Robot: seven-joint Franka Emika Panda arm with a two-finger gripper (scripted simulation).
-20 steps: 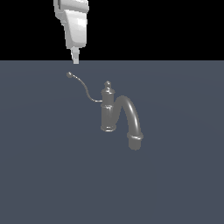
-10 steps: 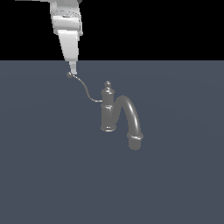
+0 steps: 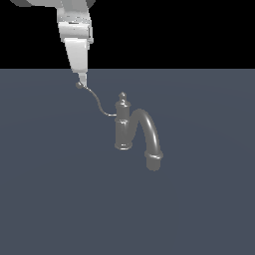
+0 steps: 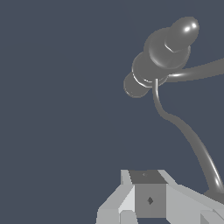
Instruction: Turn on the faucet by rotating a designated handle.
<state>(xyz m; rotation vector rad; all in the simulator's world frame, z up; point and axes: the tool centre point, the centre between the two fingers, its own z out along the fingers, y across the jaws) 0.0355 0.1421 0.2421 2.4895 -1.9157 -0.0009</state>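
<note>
The faucet (image 3: 123, 127) is a small grey metallic tap with an upright body, a knob finial and a thick arched spout (image 3: 150, 135) that ends in a collar. The handle (image 3: 96, 103) is a thin S-curved wire running from the body to a small ball tip (image 3: 79, 85) at the exterior view's left. My gripper (image 3: 81, 78) hangs from above, shut and empty, with its tip at the ball tip's upper side. In the wrist view the faucet (image 4: 162, 53) is seen from above. The handle (image 4: 192, 144) curves down to beside my gripper (image 4: 148, 194).
The faucet stands on a flat dark grey-blue surface (image 3: 60, 189) that fills the lower part of the exterior view, with black background behind it. No other objects show.
My gripper has come down and slightly toward the exterior view's left, from above the surface's far edge to the handle's ball tip. The handle and faucet have not visibly moved.
</note>
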